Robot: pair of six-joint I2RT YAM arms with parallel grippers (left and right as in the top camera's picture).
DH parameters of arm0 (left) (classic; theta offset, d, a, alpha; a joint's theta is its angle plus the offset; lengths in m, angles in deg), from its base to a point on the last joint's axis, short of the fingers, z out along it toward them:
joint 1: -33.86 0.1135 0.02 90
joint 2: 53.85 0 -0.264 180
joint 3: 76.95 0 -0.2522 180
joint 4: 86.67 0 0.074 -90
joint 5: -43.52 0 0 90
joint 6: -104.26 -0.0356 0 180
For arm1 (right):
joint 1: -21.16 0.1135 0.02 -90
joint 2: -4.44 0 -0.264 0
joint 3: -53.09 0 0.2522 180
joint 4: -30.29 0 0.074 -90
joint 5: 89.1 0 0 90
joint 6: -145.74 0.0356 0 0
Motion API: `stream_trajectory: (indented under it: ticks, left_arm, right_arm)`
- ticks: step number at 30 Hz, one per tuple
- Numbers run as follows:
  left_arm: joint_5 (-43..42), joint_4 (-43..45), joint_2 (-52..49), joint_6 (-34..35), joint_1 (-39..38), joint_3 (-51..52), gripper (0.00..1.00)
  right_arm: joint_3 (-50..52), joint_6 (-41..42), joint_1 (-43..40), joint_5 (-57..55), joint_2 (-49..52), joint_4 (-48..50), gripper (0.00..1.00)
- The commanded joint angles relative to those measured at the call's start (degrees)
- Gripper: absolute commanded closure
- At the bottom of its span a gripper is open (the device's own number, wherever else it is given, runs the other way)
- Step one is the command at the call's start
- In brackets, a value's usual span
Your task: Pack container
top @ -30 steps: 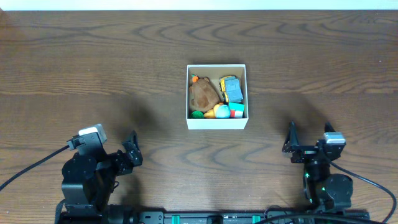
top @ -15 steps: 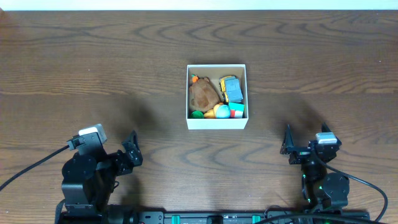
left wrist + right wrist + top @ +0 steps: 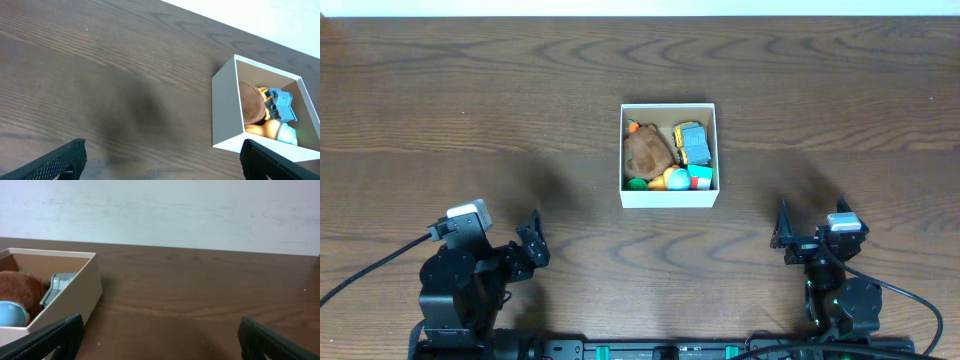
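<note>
The container [image 3: 669, 197] is a small white-walled open box at the table's middle. It holds a brown plush toy [image 3: 648, 152], a blue and yellow toy [image 3: 693, 143] and several small coloured toys. It also shows in the left wrist view [image 3: 224, 115] and the right wrist view [image 3: 85, 295]. My left gripper [image 3: 532, 243] is open and empty at the near left. My right gripper [image 3: 786, 235] is open and empty at the near right. Both are well short of the container.
The dark wooden table [image 3: 470, 100] spreads all round the container. A pale wall [image 3: 160, 210] stands beyond the table's far edge. Cables run from both wrists.
The right arm shifted slightly left and toward the near edge, then held still. The left arm and the container have not moved.
</note>
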Motion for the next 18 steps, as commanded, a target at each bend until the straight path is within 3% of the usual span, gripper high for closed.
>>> stream_trajectory:
  ticks: [1,13,18]
  left_arm:
    - [-0.2,0.1,0.3,0.5,0.1,0.2,0.02]
    - [1.0,-6.1,1.0,-0.6,0.3,1.5,0.02]
    - [1.0,-1.3,7.6,-7.1,0.3,8.6,0.02]
  right_arm:
    - [0.2,-0.9,0.4,0.4,-0.6,-0.2,0.01]
    - [0.2,-0.9,0.4,0.4,-0.6,-0.2,0.01]
    - [0.2,-0.9,0.4,0.4,-0.6,-0.2,0.01]
